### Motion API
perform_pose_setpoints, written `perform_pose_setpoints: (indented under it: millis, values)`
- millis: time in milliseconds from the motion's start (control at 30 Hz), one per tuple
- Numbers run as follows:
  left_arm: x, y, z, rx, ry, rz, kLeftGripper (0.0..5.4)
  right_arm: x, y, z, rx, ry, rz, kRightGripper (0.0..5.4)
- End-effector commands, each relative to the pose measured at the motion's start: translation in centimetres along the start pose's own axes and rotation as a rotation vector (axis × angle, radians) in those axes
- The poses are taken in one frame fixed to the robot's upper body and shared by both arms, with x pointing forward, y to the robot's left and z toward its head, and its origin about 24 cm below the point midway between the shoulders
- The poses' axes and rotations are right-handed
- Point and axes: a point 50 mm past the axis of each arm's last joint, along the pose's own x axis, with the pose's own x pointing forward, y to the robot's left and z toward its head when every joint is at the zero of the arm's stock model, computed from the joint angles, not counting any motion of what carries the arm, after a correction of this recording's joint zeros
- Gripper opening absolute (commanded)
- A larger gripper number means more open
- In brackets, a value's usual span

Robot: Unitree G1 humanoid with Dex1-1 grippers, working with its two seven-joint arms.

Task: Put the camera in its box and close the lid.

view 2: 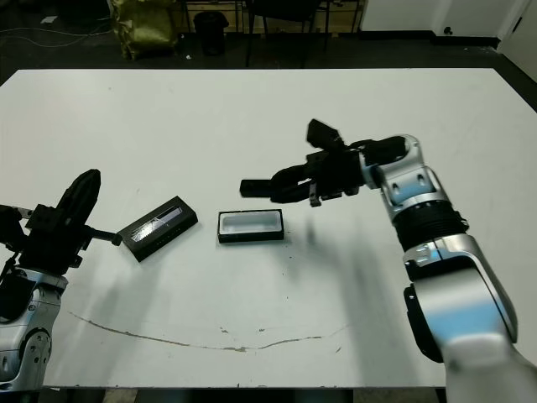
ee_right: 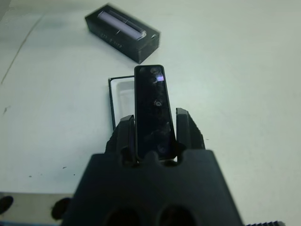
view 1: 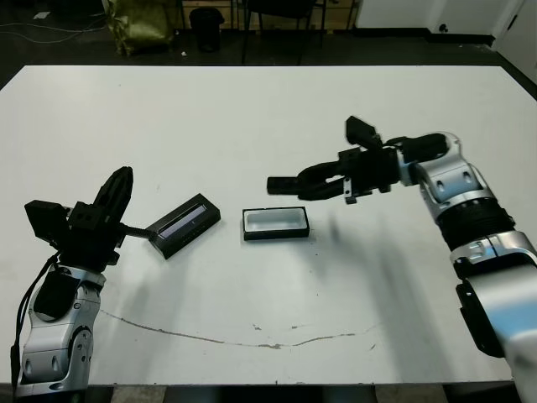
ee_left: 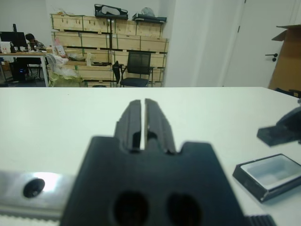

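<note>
Workshop room behind, crates and a chair past the far edge; the white surface (view 1: 252,109) fills my view, with a thin scratch line near the front edge.

Right arm is reaching in from the right. Right end effector (ee_right: 154,134) is clamped on the camera (ee_right: 151,110), fingers one on each long side near one end, so most of the bar sticks out forward, unsupported. From the head view the camera hangs above the surface, just beyond the box (view 1: 275,223) and not yet over it.

Left end effector (ee_left: 142,120) is parked at the left, fingers nearly together with only a slit between them, holding nothing.

The lid (view 1: 182,224) lies on the surface, strip up, angled, just left of the box and apart from it. The box sits open, white inside showing, empty.

Risks as I judge them:
- Grip is at the end of the bar, so the free end could sag or swing and the bar could slip when it touches down.
- The box is barely longer than the camera; a small angle error likely leaves an end on the thin wall.
- The box looks light and unheld; a nudge may slide it toward the lid.
- The lid is skewed, so closing needs rotation first.
</note>
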Motion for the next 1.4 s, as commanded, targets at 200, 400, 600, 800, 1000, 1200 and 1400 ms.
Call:
perform_pose_setpoints:
  millis: [200,400,600,800,1000,1200,1400]
  values:
    - [0.0,0.1,-0.2,0.004,0.032,-0.006,0.0,0.2,0.2,0.5,0.01,0.076,0.045,0.64]
    - [0.1,0.1,-0.2,-0.003,0.037,-0.01,0.0,0.3,0.3,0.1,0.046,0.093,0.046,0.64]
    - [0.1,0.1,-0.2,0.001,0.029,-0.007,0.0,0.5,0.3,-0.2,0.05,0.116,0.053,0.64]
    - [0.0,0.0,-0.2,0.005,0.033,-0.007,0.0,1.0,0.5,-0.2,0.036,0.116,0.073,0.64]
    - [-0.1,0.0,-0.2,0.022,0.033,0.002,0.0,1.7,0.7,-0.1,0.008,0.131,0.08,0.64]
    - [-0.1,0.0,-0.2,0.0,0.04,-0.005,0.0,2.2,0.9,0.0,0.016,0.139,0.108,0.64]
    - [-0.1,-0.1,-0.2,0.009,0.043,0.002,0.0,2.9,1.2,0.1,0.011,0.155,0.123,0.64]
